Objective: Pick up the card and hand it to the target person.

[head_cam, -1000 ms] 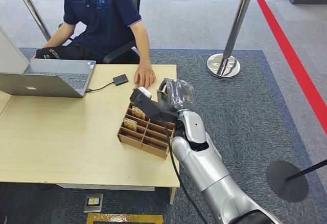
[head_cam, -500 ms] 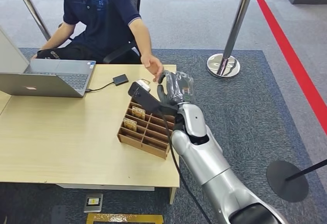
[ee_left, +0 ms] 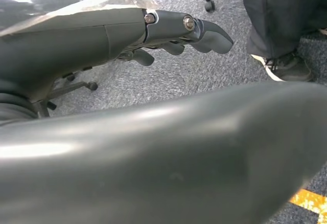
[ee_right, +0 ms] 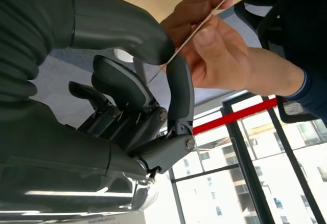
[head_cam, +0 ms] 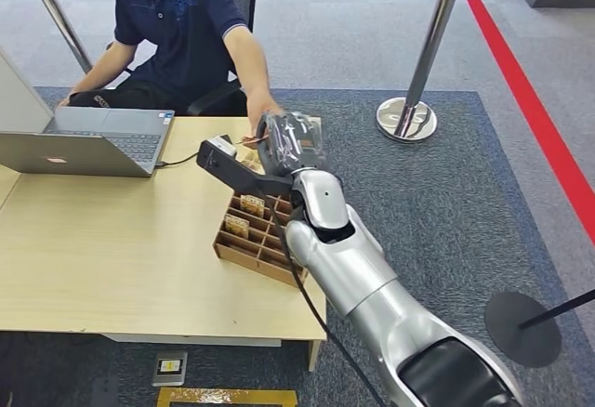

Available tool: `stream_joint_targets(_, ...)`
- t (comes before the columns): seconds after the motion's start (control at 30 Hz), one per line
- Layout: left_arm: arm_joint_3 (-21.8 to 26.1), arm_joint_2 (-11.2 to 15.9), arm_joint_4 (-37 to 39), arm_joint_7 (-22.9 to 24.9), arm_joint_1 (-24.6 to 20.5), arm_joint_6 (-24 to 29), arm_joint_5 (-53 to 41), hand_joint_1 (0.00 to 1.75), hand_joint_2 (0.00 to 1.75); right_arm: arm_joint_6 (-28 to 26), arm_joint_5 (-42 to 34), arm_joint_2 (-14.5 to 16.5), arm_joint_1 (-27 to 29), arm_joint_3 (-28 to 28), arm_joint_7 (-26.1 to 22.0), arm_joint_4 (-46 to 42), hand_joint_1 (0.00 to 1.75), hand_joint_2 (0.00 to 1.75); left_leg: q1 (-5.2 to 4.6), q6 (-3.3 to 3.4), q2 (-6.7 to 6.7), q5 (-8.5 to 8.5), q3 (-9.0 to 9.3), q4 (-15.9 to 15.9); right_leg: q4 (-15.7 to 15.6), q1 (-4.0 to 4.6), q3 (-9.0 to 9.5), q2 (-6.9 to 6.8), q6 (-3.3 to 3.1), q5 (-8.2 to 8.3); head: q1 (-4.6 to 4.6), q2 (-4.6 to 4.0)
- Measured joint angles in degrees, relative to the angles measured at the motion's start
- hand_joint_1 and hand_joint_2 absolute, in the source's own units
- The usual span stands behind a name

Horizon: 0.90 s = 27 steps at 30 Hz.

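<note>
The right hand (ee_right: 154, 81), dark-fingered under a clear plastic cover, pinched the thin pale card (ee_right: 192, 32) edge-on between thumb and one finger, raised above the far edge of the brown cardboard divider tray (head_cam: 263, 240). The seated person's hand (ee_right: 214, 47) gripped the card's other end, so both held it at once. The tray sat on the light wooden table (head_cam: 105, 249), with the open silver laptop (head_cam: 84, 142) well apart from it. The left hand (ee_left: 181, 29) hung over grey carpet, its fingers extended and grasping nothing.

open laptop (head_cam: 91, 142), cardboard divider tray (head_cam: 256, 235), stanchion base (head_cam: 406, 119)
</note>
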Motion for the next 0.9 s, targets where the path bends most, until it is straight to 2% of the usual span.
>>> stream_joint_targets(0.1, 0.01, 0.0, 0.0, 0.01, 0.01, 0.11, 0.18, 0.0, 0.0, 0.04, -1.91, 0.21, -0.68, 1.31, 0.34, 0.79, 1.74, 1.75, 0.0, 0.0, 0.0, 0.0, 0.0, 0.0, 0.0, 0.0, 0.0, 0.0, 0.0, 0.0, 0.0, 0.0)
stream_joint_targets(0.13, 0.01, 0.0, 0.0, 0.01, 0.02, 0.18, 0.24, 0.0, 0.0, 0.12, -2.59, 0.29, -0.86, 1.85, 0.46, 1.02, 1.71, 1.75, 0.0, 0.0, 0.0, 0.0, 0.0, 0.0, 0.0, 0.0, 0.0, 0.0, 0.0, 0.0, -0.01, 0.0)
stream_joint_targets(0.17, 0.01, 0.0, 0.0, 0.01, 0.03, 0.25, 0.27, 0.0, 0.0, 0.21, -3.15, 0.35, -1.01, 2.35, 0.57, 1.21, 1.57, 1.75, 0.0, 0.0, 0.0, 0.0, 0.0, 0.0, 0.0, 0.0, 0.0, 0.0, 0.0, 0.0, -0.01, 0.0)
stream_joint_targets(0.27, 0.01, 0.0, 0.01, 0.03, 0.05, 0.43, 0.36, 0.0, 0.0, 0.46, -4.65, 0.41, -1.35, 3.79, 1.16, 1.79, 0.37, 1.75, 0.0, 0.0, 0.0, 0.0, 0.0, 0.0, 0.0, 0.0, 0.0, 0.0, 0.0, 0.0, 0.0, 0.0)
stream_joint_targets(0.3, 0.01, 0.0, 0.01, 0.03, 0.06, 0.52, 0.44, 0.0, 0.0, 0.48, -5.25, 0.44, -1.43, 4.41, 1.39, 2.05, 0.09, 1.75, 0.0, 0.0, 0.0, 0.0, 0.0, 0.0, 0.0, 0.0, 0.0, 0.0, 0.0, 0.0, 0.0, 0.0)
stream_joint_targets(0.33, 0.01, 0.0, 0.01, 0.03, 0.06, 0.61, 0.53, 0.0, 0.0, 0.48, -5.79, 0.46, -1.48, 5.01, 1.55, 2.32, 0.07, 1.75, 0.0, 0.0, 0.0, 0.0, 0.0, 0.0, 0.0, 0.0, -0.01, 0.0, 0.0, 0.0, 0.0, 0.0)
stream_joint_targets(0.47, 0.01, 0.0, 0.0, 0.03, 0.08, 0.8, 0.75, 0.0, 0.0, 0.09, -6.59, 0.53, -1.52, 6.57, 1.79, 3.16, 0.0, 0.0, 0.0, 0.0, 0.0, 0.0, -0.01, 0.0, 0.0, 0.0, -0.01, 0.0, 0.0, 0.0, 0.0, 0.0)
stream_joint_targets(0.73, 0.01, 0.0, 0.0, 0.69, 0.14, 0.83, 0.76, 0.0, 0.0, -5.68, -6.86, 0.33, -1.51, 7.2, 1.21, 4.33, 0.0, 0.0, 0.0, -0.01, 0.0, 0.01, 0.0, 0.0, -0.01, 0.0, -0.02, 0.0, 0.0, 0.0, -0.01, 0.0)
stream_joint_targets(0.9, 0.02, -0.01, 0.02, 1.65, 0.3, 0.87, 0.88, 0.0, 0.0, -8.35, -5.2, -1.19, -0.52, 6.68, 0.29, 2.62, 0.0, 0.0, 0.0, -0.01, 0.0, 0.01, 0.0, 0.01, -0.02, 0.0, -0.04, 0.0, 0.0, 0.0, -0.01, 0.0)
